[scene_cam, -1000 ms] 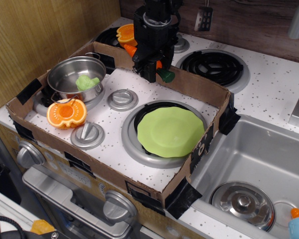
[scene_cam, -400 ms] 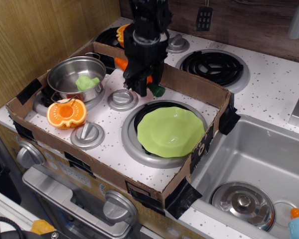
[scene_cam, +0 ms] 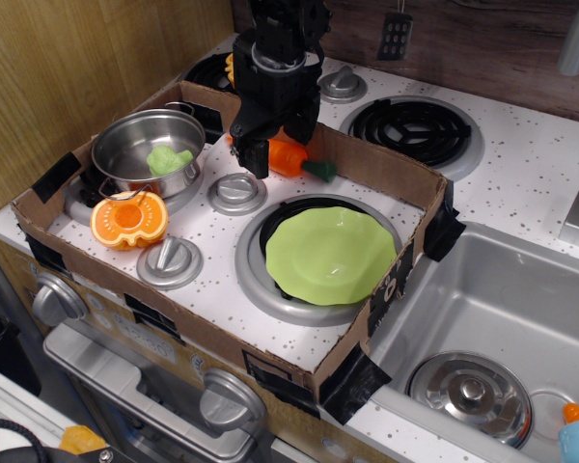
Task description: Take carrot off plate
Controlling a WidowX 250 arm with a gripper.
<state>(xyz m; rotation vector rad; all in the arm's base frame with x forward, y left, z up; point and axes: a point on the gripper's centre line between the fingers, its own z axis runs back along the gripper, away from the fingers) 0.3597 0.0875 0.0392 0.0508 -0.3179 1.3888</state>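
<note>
- Black gripper (scene_cam: 263, 152) low over the white speckled stovetop (scene_cam: 207, 236), at the far side of the cardboard tray (scene_cam: 299, 359); arm above cut off by the top edge.
- Fingers pointing down beside the carrot (scene_cam: 291, 157); cannot tell how far apart, nor whether anything is clamped (dark body hiding the tips).
- Carrot lying off the plate (scene_cam: 328, 256), near the tray's far wall, green stem end toward the right, orange tip peeking out left of the gripper.
- Lime-green plate bare, resting on the front burner ring (scene_cam: 254, 282), apart from the carrot.
- Steel pot (scene_cam: 147, 147) at left with a pale green item (scene_cam: 168, 158) inside, shape hard to make out.
- Ridged orange pumpkin half (scene_cam: 127, 219) just in front of the pot.
- Second orange piece (scene_cam: 234, 68) behind the arm, mostly hidden.
- Sink (scene_cam: 502, 318) at right, cut off by the frame.
</note>
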